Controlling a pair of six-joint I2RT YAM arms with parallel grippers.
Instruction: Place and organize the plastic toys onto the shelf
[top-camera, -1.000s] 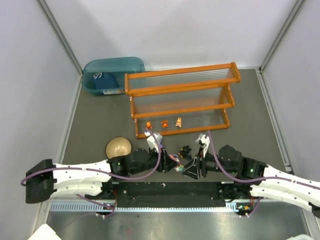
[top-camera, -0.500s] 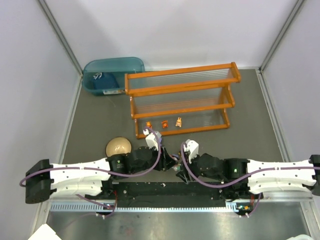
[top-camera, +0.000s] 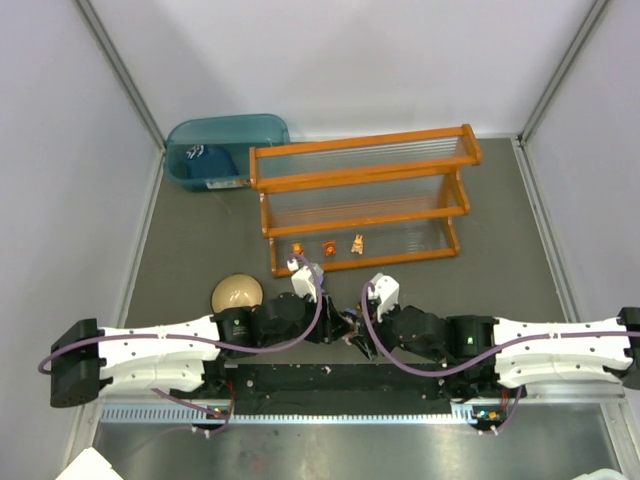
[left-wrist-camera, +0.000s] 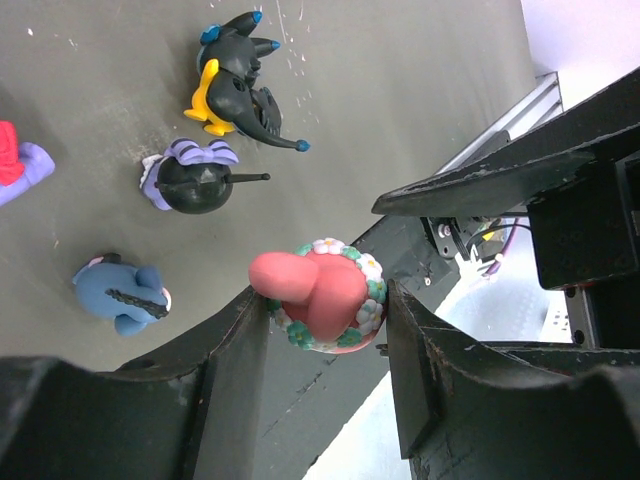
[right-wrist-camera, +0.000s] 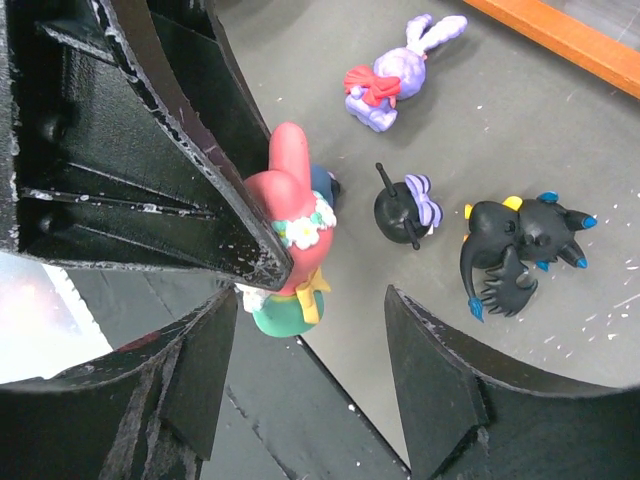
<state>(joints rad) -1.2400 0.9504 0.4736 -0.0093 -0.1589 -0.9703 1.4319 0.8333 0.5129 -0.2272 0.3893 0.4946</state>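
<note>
My left gripper (left-wrist-camera: 327, 300) is shut on the pink-red toy (left-wrist-camera: 310, 283), which wears a flower wreath, and holds it above the table's front edge. My right gripper (right-wrist-camera: 312, 300) is open, and its jaws straddle the green base of that same toy (right-wrist-camera: 292, 300) without closing on it. On the table beyond lie the purple bunny (right-wrist-camera: 385, 75), a round black toy (right-wrist-camera: 403, 210), a black spiky toy (right-wrist-camera: 520, 245) and the small dark-blue one (left-wrist-camera: 120, 295). Three orange toys (top-camera: 328, 246) stand on the bottom tier of the orange shelf (top-camera: 365, 170).
A teal bin (top-camera: 225, 140) sits behind the shelf's left end. A tan bowl (top-camera: 237, 293) lies just beyond my left arm. The black base rail (top-camera: 330, 378) runs just under both grippers.
My right arm has swung left, bringing its open gripper up against my left gripper and the pink-red toy. My left arm has barely moved.
</note>
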